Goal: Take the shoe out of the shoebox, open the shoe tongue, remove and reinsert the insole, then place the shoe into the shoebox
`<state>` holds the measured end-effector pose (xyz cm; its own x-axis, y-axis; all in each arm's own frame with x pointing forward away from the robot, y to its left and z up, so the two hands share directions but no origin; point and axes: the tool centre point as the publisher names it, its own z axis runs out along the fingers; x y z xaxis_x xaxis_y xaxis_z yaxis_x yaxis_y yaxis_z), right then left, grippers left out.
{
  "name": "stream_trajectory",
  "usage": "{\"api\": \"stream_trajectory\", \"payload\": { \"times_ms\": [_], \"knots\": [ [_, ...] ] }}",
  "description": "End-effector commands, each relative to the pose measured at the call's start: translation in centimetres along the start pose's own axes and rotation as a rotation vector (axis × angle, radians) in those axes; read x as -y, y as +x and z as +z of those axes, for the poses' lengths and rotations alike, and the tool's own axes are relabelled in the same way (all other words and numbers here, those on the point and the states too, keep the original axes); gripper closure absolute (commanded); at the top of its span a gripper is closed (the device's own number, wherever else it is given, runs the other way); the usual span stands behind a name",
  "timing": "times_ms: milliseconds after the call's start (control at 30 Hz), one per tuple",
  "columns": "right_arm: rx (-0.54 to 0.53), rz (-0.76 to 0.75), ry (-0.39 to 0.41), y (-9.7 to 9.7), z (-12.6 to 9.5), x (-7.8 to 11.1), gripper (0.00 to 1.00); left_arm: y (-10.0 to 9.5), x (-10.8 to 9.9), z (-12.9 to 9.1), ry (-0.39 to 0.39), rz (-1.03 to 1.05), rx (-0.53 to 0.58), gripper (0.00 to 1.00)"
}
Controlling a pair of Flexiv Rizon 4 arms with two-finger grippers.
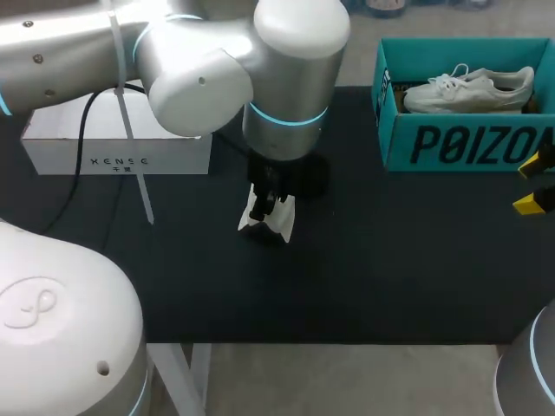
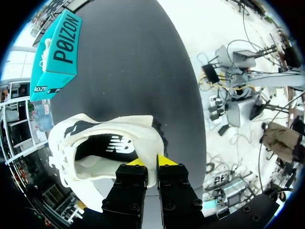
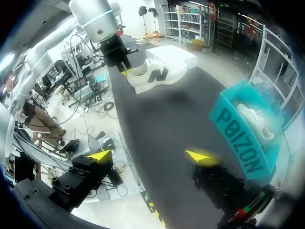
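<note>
While the left tool is pinched narrow on the heel collar of the shoe, one pad inside the opening and one outside, I judge the step in hand to be opening the tongue and getting at the insole, whose dark surface shows down in the opening. The shoe hangs above the black counter near its middle, well apart from the teal shoebox at the far right. To do this well I would hold the heel firm and low so the shoe cannot rock. Then I would bring the right tool, which hangs wide open and empty near the shoebox's front, in from the toe end to catch only the tongue's edge, not the laces. The tongue itself I cannot pick out clearly. The shoebox is not empty — a second white shoe lies in it, filling most of its length, so the return will want care. A white box sits at the counter's left; its contents are hidden.
</note>
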<state>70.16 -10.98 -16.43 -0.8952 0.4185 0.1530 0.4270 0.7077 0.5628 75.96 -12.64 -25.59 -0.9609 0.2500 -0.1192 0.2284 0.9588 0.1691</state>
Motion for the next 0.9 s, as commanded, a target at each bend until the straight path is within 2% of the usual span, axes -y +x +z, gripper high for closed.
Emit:
{"api": "stream_trajectory", "payload": {
  "times_ms": [33,100,133,300,500,533,600,667,700,767,900],
  "knots": [
    [0.002,0.001,0.001,0.0,0.1,0.0,0.00,0.0,-0.2,-0.1,0.003,0.002,0.004,1.00],
    [0.002,0.001,0.001,0.0,0.1,0.0,0.00,0.0,-0.2,-0.1,0.003,0.002,0.004,1.00],
    [0.002,0.001,0.001,0.0,0.1,0.0,0.00,-0.3,-0.9,-0.4,0.002,0.006,0.014,1.00],
    [0.002,0.001,0.001,0.0,0.1,0.0,0.00,-2.6,-5.8,-1.8,-0.083,0.043,0.079,1.00],
    [0.002,0.001,0.001,0.0,0.1,0.0,0.00,-5.0,-12.0,-2.9,-0.115,0.134,0.124,1.00],
    [0.002,0.001,0.001,0.0,0.1,0.0,0.00,-5.3,-12.9,-3.0,-0.095,0.160,0.126,1.00],
    [0.002,0.001,0.001,0.0,0.1,0.0,0.00,-6.1,-14.8,-3.0,-0.103,0.206,0.135,1.00],
    [0.002,0.001,0.001,0.0,0.1,0.0,0.00,-6.7,-16.6,-3.1,-0.033,0.253,0.146,1.00],
    [0.002,0.001,0.001,0.0,0.1,0.0,0.00,-7.0,-17.5,-3.0,-0.052,0.260,0.158,1.00],
    [0.002,0.001,0.001,0.0,0.1,0.0,0.00,-7.5,-19.2,-3.0,-0.003,0.310,0.179,1.00],
    [0.002,0.001,0.001,0.0,0.1,0.0,0.00,-8.3,-22.6,-3.0,-0.017,0.350,0.222,1.00]
  ]
}}
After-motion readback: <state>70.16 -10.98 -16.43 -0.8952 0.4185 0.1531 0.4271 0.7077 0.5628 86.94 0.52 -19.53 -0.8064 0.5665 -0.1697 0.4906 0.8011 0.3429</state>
